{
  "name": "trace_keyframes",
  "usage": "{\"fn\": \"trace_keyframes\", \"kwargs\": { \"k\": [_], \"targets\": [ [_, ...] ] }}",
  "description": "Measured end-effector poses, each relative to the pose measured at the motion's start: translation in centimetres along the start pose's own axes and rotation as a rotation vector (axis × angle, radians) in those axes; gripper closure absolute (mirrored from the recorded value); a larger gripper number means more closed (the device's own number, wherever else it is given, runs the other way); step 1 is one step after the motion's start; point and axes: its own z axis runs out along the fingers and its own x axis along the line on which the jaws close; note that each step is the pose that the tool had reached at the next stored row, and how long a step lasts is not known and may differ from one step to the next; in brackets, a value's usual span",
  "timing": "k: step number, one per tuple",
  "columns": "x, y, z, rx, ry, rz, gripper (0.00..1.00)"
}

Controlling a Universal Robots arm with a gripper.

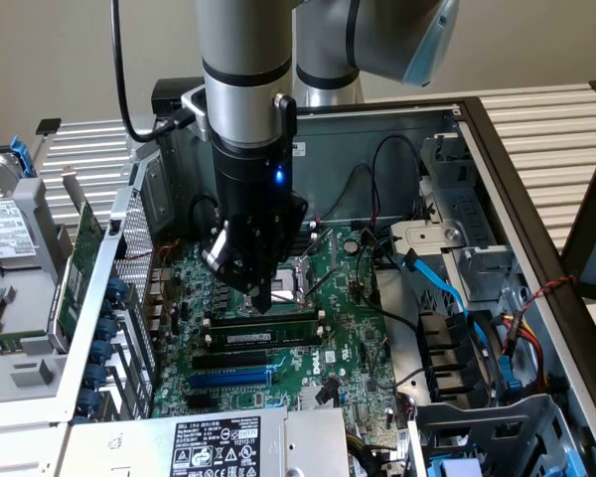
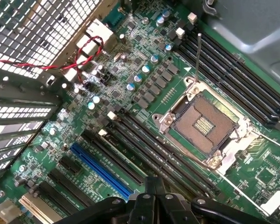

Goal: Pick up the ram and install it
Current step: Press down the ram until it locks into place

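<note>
**Q:** Taking the exterior view from its left, what does the figure show?

**A:** A hard drive (image 1: 5, 234) lies outside the open computer case (image 1: 497, 149). Just beside it a broad green expansion card (image 1: 79, 273) stands on edge. Next comes the perforated rear wall (image 1: 134, 248), then the green motherboard (image 1: 353, 343).

**Q:** Where is the gripper?

**A:** The gripper (image 1: 263, 303) hangs tip-down from the arm (image 1: 243, 60) over the board. Take the processor socket (image 1: 300, 280) as the dial's centre, and the tip sits at about 8 o'clock, just beside it. The jaws are clenched together, and nothing can be seen between them.

**Q:** And the ram?

**A:** The ram (image 1: 263, 338) is a thin stick with a pale label strip. It lies along the black memory slots (image 1: 318, 321) at about 7 o'clock from the socket, right under the fingertips. Whether the tip touches it, or whether it is fully seated, cannot be told.

**Q:** What else is marked?

**A:** A blue slot (image 1: 233, 378) runs at 7 o'clock from the ram. A blue cable (image 1: 447, 288) curves at 3 o'clock from the socket. The power supply (image 1: 219, 442) sits at 6 o'clock, by the frame's lower edge.

**Q:** What does the wrist view add?

**A:** The closed gripper (image 2: 154, 189) hangs over long black slots (image 2: 158, 154). The open socket (image 2: 205, 126) lies between two banks of them. A blue slot (image 2: 100, 170) and a twisted red-and-black wire (image 2: 84, 56) are also in view.
</note>
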Motion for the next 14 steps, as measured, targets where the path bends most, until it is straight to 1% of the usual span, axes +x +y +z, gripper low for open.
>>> {"fn": "trace_keyframes", "kwargs": {
  "k": [7,11,14],
  "targets": [
    [0.00,0.00,0.00,-0.0033,0.0004,0.099,0.90],
    [0.00,0.00,0.00,-0.0028,0.0022,0.147,0.90],
    [0.00,-0.01,0.00,-0.0012,0.0040,0.181,0.90]
  ]
}}
